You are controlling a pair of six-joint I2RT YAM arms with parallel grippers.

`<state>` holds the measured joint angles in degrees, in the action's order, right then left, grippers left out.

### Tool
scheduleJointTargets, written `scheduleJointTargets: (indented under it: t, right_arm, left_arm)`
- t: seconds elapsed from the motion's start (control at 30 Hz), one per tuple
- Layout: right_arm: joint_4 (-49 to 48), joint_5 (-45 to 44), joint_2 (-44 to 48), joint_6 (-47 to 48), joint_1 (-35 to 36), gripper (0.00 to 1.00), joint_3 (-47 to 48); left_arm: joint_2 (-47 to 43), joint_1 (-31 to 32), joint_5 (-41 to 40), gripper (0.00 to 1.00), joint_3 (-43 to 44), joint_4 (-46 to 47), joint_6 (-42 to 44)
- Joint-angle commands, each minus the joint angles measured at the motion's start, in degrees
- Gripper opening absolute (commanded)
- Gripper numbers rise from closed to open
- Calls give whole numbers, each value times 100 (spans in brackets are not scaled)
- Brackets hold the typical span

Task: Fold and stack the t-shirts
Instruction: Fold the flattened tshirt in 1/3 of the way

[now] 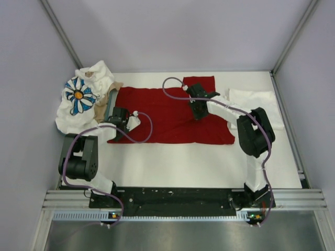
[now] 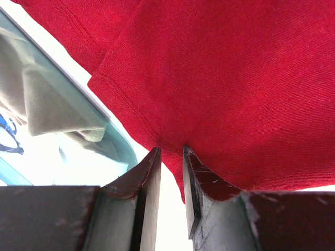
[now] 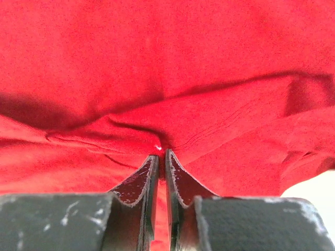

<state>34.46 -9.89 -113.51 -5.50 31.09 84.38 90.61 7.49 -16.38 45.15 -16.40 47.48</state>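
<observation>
Red t-shirt [image 1: 172,112] lying spread on tabletop [image 1: 183,162].
Left gripper [image 2: 171,151] is part open at its edge; right gripper [image 3: 161,154] is pinching a fold.

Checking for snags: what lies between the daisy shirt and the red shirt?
An edge of the tray lies between the daisy shirt and the red shirt; the top view shows it.

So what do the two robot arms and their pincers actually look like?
Both the left arm and right arm mix chunky black joints with white links, and a thin purple cable loops along each. The left gripper and right gripper each end in two dark, wedge-shaped fingers tapering to thin tips, their edges scuffed whitish.
</observation>
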Motion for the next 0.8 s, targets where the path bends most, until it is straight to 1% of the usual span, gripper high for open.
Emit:
scheduleJointTargets:
  t: [0.0,0.07,0.1,0.2,0.37,0.43,0.5,0.57,0.63,0.7,0.77]
  right_arm:
    - [-9,-233,-275,391,29,8,868]
    - [-9,-189,-495,514,72,8,1176]
    - [-9,-232,-662,767,107,8,1308]
    - [-62,-495,-979,1102,195,11,1756]
    - [-580,-908,-1550,1437,283,28,2459]
    - [-659,-1155,-1717,1403,292,35,2811]
    - [-738,-1287,-1797,1271,301,38,3110]
    - [-774,-1349,-1788,1174,292,42,3408]
    - [-774,-1401,-1692,1060,301,51,3585]
    - [-660,-1419,-1456,911,292,64,3629]
    - [-380,-1437,-1044,604,266,66,3350]
  left_arm:
    - [62,-37,153,29,21,67,-64]
    - [62,-37,135,29,12,58,-55]
    - [62,-37,127,29,3,50,-55]
    - [45,-37,118,29,-14,32,-46]
    - [36,-37,100,29,3,-3,-46]
    - [1,-37,91,29,3,-29,-38]
    - [-43,-28,83,29,20,-56,-2]
    - [-104,-54,74,29,38,-100,15]
    - [-175,-63,100,30,82,-178,42]
    - [-280,-89,100,32,117,-258,94]
    - [-447,-116,117,33,143,-337,182]
